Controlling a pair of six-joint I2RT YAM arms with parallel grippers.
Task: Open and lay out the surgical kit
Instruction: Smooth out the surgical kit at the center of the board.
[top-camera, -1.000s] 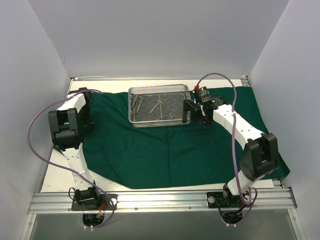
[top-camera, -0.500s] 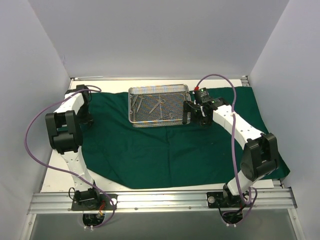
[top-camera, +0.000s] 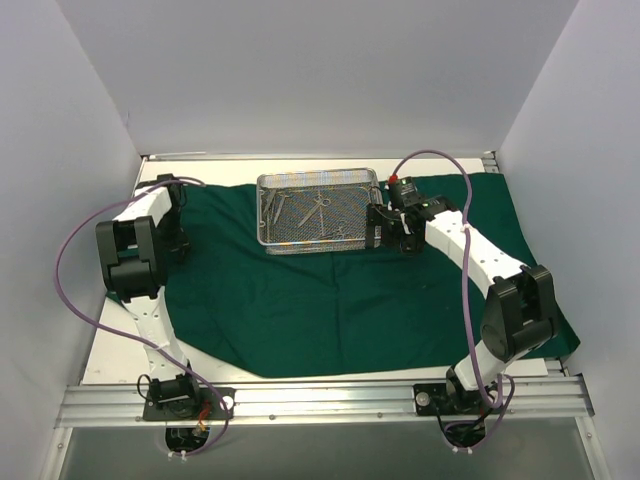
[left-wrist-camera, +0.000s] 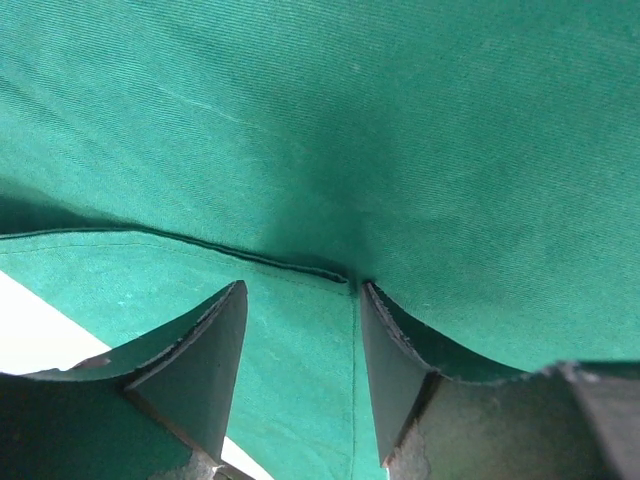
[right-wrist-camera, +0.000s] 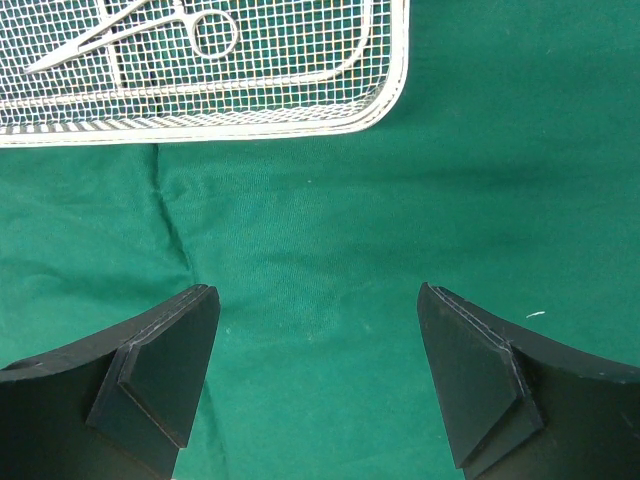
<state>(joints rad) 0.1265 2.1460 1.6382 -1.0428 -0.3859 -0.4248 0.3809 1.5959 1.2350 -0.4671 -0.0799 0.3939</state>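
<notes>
Robot lab bench: white booth walls (top-camera: 320, 70), aluminium rail (top-camera: 330, 400).

Green drape (top-camera: 320, 310) on white table (top-camera: 225, 168)

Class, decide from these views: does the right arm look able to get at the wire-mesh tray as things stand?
Probably yes. The right gripper hangs open just beside the right end of the tray, with only bare green drape between its fingers and the rim; nothing blocks the way.

One drape (top-camera: 320, 300), one tray (top-camera: 318, 176), two arms (top-camera: 470, 250).
</notes>
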